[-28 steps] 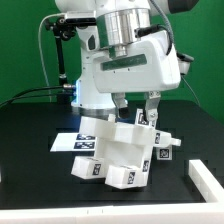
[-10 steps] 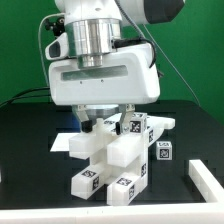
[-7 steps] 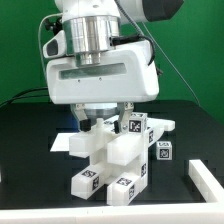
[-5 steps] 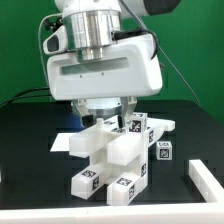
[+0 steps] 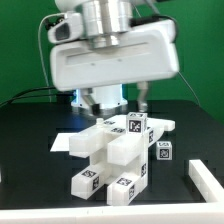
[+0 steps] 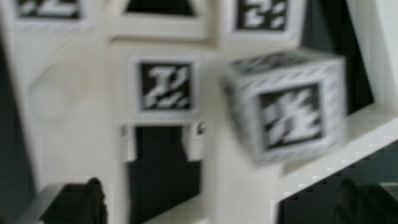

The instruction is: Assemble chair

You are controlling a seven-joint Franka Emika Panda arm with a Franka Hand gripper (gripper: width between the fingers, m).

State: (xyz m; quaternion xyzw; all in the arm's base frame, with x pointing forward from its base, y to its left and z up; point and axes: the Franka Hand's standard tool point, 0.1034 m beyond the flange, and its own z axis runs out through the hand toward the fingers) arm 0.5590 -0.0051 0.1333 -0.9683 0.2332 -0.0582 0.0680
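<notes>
The gripper [image 5: 117,104] is hanging straight above the chair [image 5: 115,158], at its 12 o'clock in the exterior view. Its two fingers [image 5: 141,100] are spread wide, holding nothing and touching no part. The chair is standing partly built in the middle of the black surface [image 5: 30,195], with its chunky white blocks joined, and it is partly hiding the marker board [image 5: 63,142] at its 10 o'clock. In the wrist view the chair [image 6: 169,90] is filling the picture, rather blurred.

I am judging that the arm is between two steps, and that a further part is waiting to be fetched. A corner of the white frame [image 5: 205,180] is lying at 4 o'clock from the chair, near the edge of the surface. A small tagged cube [image 5: 165,152] is sitting just beside the chair at 3 o'clock. The next move is probably calling for travelling over a loose part, lining the spread fingers up with it and only then closing.

Behind, a green wall [image 5: 15,50] is closing the room, and a dark cable [image 5: 25,95] is running along it at 9 o'clock
</notes>
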